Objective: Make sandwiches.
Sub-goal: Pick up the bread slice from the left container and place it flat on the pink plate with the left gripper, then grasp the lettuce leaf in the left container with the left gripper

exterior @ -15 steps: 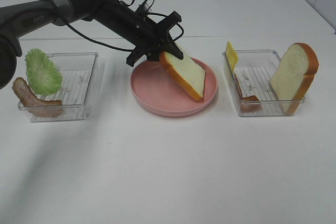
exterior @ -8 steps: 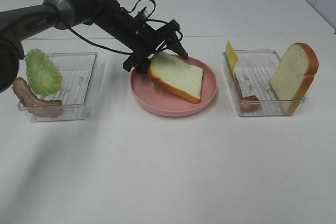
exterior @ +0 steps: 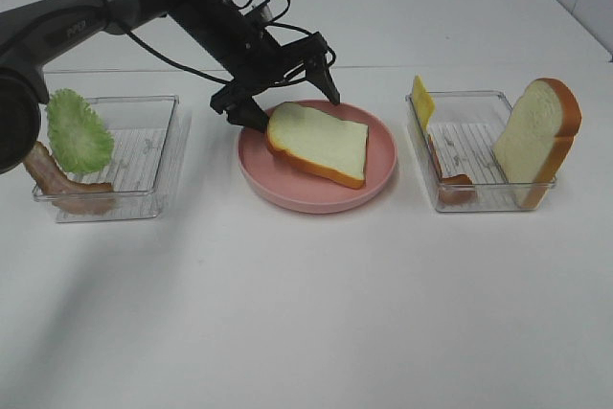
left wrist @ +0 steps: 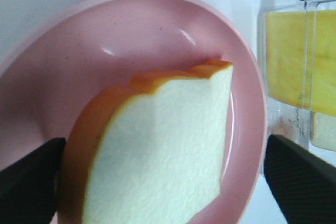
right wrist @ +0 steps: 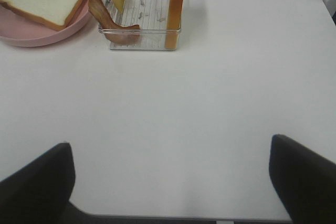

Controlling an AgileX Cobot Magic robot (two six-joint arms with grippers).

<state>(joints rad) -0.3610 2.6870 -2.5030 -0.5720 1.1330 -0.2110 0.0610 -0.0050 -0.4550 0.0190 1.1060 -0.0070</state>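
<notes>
The left pincer point(exterior: 290, 102) stood with its jaws spread wide over the far end of the bread slice point(exterior: 318, 144), one finger on each side of it and gripping nothing (whether the finger beside the crust brushed it, the wrist view did not settle). The slice lay flat on the pink plate point(exterior: 287, 193), at the middle of the white table point(exterior: 306, 313).

The right pincer point(right wrist: 170, 182) hung above the table with its jaws just as wide and nothing between them.

In the clear tray point(exterior: 484, 202) right of the plate, a second bread slice point(exterior: 536, 141) leaned upright at the outer end. A cheese slice point(exterior: 421, 100) stood at the end nearest the plate, and a bacon strip point(exterior: 450, 181) lay low between them.

The left-hand tray point(exterior: 144, 155) held a lettuce leaf point(exterior: 77, 131) propped on edge, with another bacon strip point(exterior: 57, 184) at its outer front corner.
</notes>
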